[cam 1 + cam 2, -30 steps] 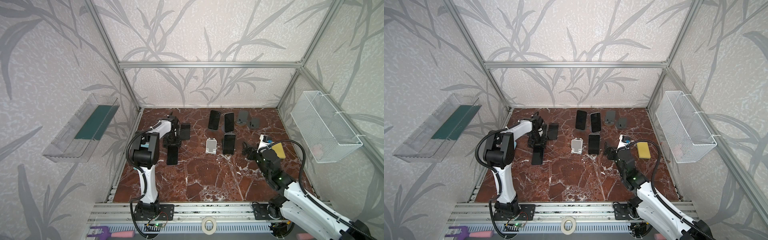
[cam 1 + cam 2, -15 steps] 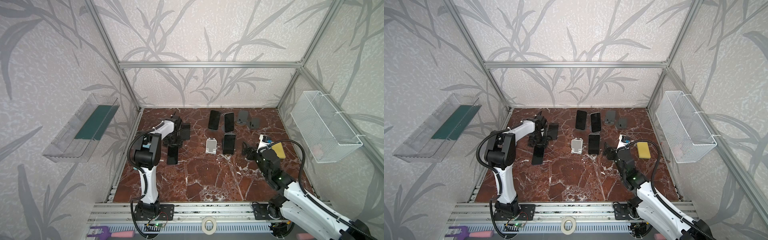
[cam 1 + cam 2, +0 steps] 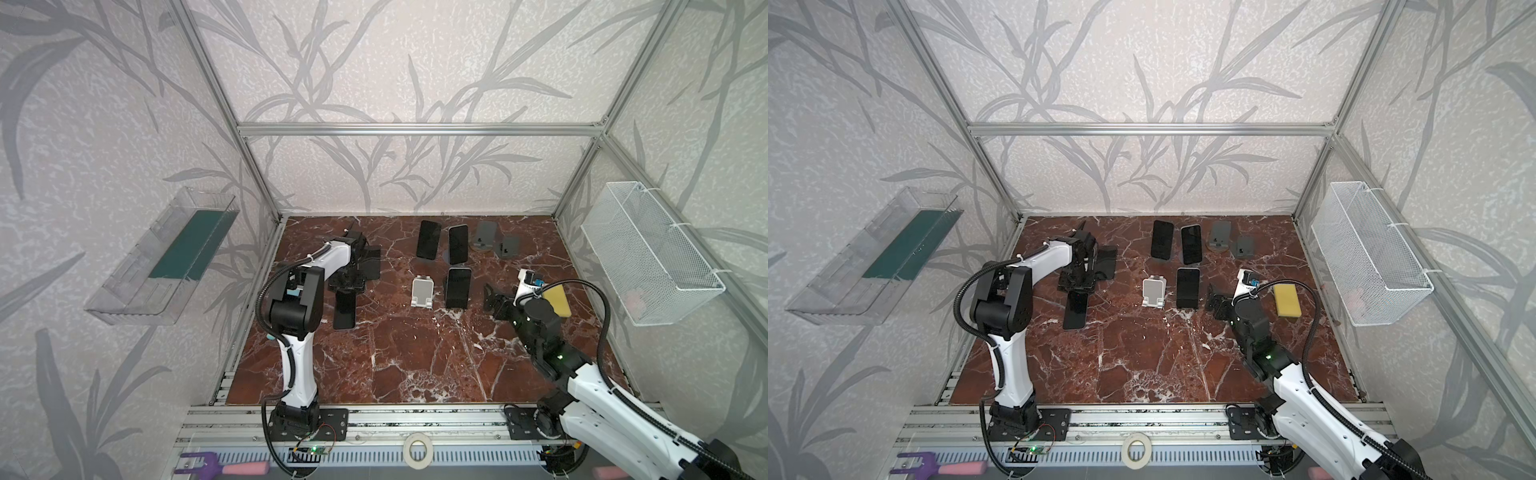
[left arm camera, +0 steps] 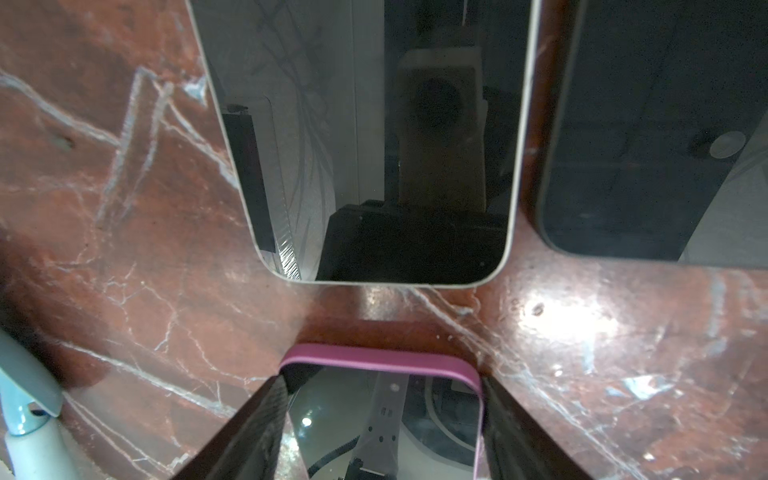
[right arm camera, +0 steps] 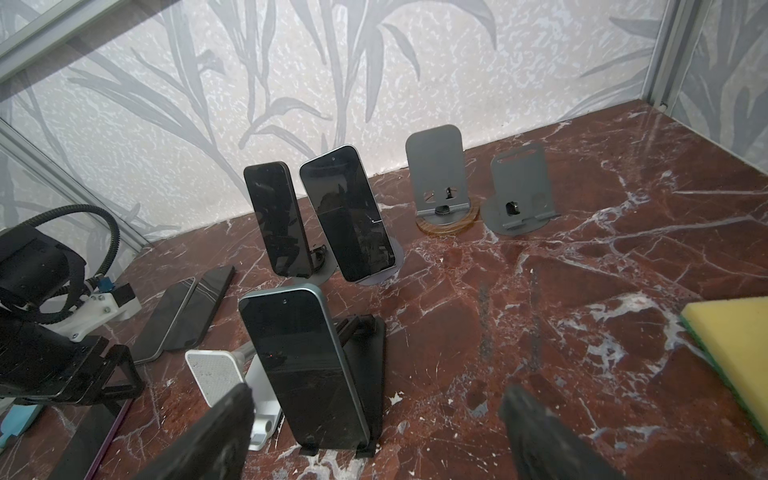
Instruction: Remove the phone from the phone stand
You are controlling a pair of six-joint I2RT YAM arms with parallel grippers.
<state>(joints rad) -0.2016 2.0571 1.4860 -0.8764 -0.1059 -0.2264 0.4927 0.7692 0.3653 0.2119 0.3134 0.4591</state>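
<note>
The veined, glossy red-brown marble tabletop [image 3: 415,353] looks slick. Low over it, the left gripper [image 4: 382,384] is clamped across the narrow end of the pink-rimmed, glass-fronted phone [image 4: 374,361]. That phone is off any stand, apparently being laid flat near a silver-rimmed phone [image 4: 374,124]. The right gripper [image 5: 378,395] hangs wide open and empty, facing a teal-edged phone [image 5: 303,365] propped on a black stand [image 5: 370,353].

— What do you see on the marble table [image 3: 415,365], at the right edge?
— You see a yellow sponge [image 3: 556,300] lying flat. Near it, a white wire basket [image 3: 640,249] hangs on the wall.
— And on the left wall?
— A clear plastic tray [image 3: 124,291] with a dark green sheet [image 3: 193,243] inside. On the front rail you find a tape roll [image 3: 405,449] and a purple tool [image 3: 197,471].
</note>
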